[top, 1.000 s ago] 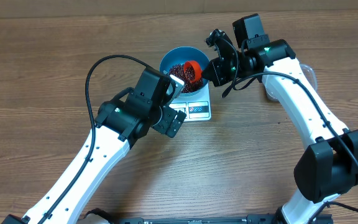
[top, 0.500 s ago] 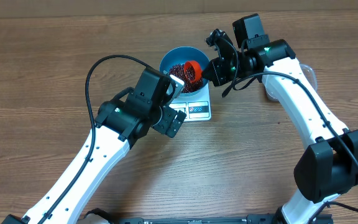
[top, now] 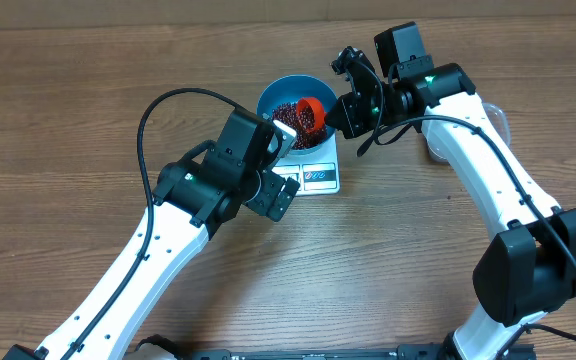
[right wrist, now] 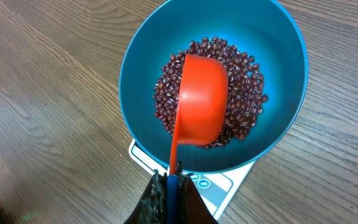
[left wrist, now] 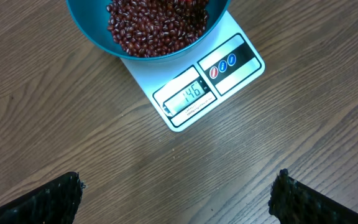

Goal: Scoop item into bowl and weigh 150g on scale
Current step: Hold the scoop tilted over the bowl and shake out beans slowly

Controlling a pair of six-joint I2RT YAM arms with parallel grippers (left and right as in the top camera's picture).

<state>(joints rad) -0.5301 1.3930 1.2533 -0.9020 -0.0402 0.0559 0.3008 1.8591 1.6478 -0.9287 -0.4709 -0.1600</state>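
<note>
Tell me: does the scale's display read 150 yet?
No, the display on the scale reads 146, just short of it.

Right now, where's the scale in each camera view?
Overhead: scale upper centre, under the blue bowl.
Left wrist: scale top centre, display and buttons showing.
Right wrist: scale bottom centre, a strip below the bowl, beside the right claw gripping the orange scoop.
Shared landmark: the bowl of beans sitting on it.

Bowl (top: 286, 84) of beans (top: 286, 111) on scale (top: 320, 176); red scoop (top: 310, 108) above, seemingly tilted
</note>
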